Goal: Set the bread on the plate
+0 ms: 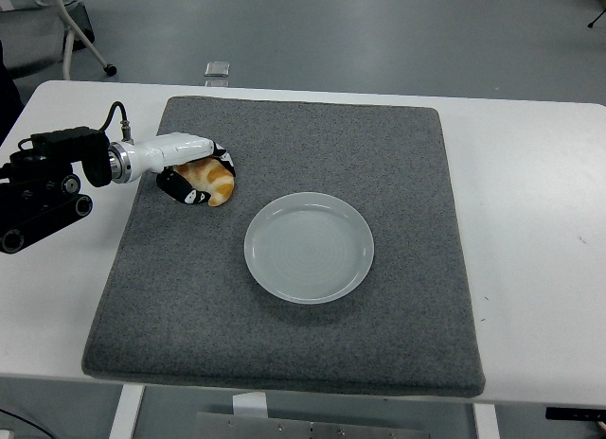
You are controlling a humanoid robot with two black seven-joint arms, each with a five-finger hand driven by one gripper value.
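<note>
A golden croissant (214, 180) lies on the grey mat (284, 335), up and left of the plate. My left hand (203, 174) comes in from the left edge; its white and black fingers are curled around the croissant, closing on it from above and below. The pale round plate (309, 247) sits empty at the mat's middle, a short way right and nearer than the bread. The right arm is out of view.
The mat covers most of the white table (540, 221). A small grey object (218, 69) lies on the floor beyond the table's far edge. A chair's base (80, 37) shows at the top left.
</note>
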